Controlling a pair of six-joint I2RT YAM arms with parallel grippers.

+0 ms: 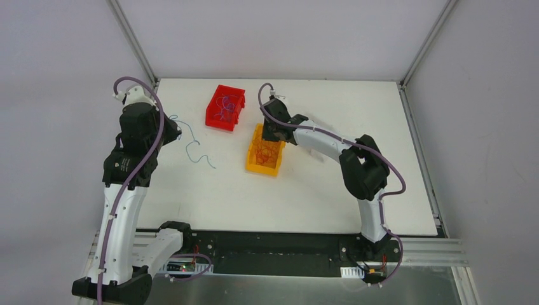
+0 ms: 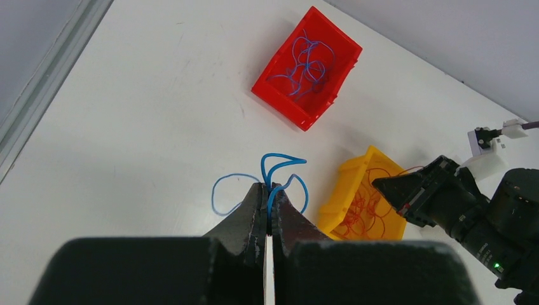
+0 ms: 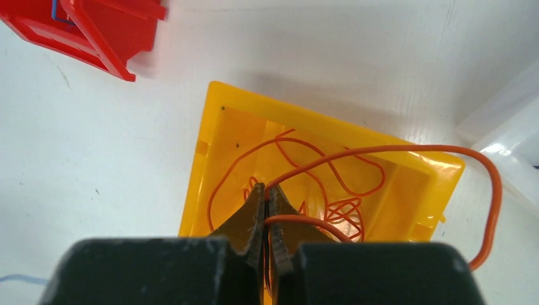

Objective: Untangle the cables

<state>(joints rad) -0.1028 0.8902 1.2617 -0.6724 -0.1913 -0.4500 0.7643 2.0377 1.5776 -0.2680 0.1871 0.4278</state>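
White is the flat table (image 1: pixel 299 197) on which two small plastic bins stand near each other around the middle of the top view: a red rectangular bin (image 1: pixel 218 121) higher in the frame and a yellow rectangular bin (image 3: pixel 200 171) below and to its right. In the red bin lies a loose tangle of thin blue cables (image 2: pixel 305 60) with a few darker strands among them; in the yellow bin lies a knot of thin orange cables (image 3: pixel 343 210). The left gripper (image 2: pixel 268 190), at the left of the top view, is clenched on a single blue cable (image 2: pixel 279 154) whose loops curl out past its fingertips over the bare table, apart from the red bin. The right gripper (image 3: pixel 266 190) hangs over the yellow bin, pinched tight on one long orange cable (image 3: pixel 407 148), which arcs across the bin and bends down outside its right-hand corner in the wrist view.
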